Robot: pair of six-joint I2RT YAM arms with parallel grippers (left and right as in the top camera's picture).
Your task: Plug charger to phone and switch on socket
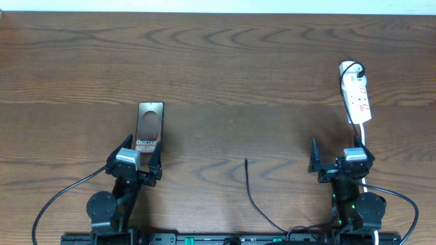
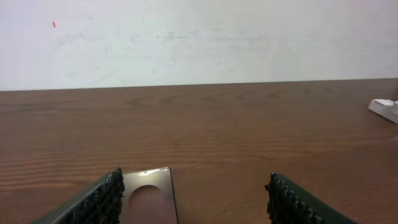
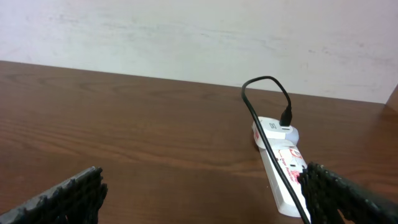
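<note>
My left gripper [image 1: 139, 160] stands partly open and grips nothing. The near end of the phone [image 1: 150, 122] lies flat on the table [image 1: 238, 68] well below its fingers. The charger [image 1: 248, 184] lies loose mid-table, its tip well apart from the phone. My right gripper [image 1: 340, 162] is spread wide and empty, near the socket [image 1: 357, 95], which has a black lead [image 3: 286, 115] plugged into its far end.

We've got the phone [image 1: 148, 128] lying flat on the table [image 1: 225, 61] over on the left, with its near end under the left gripper [image 1: 141, 151]. The socket [image 1: 357, 96] sits far right, just beyond the right gripper [image 1: 340, 156]. The charger [image 1: 247, 178] tip lies mid-table between the arms, well apart from both.
</note>
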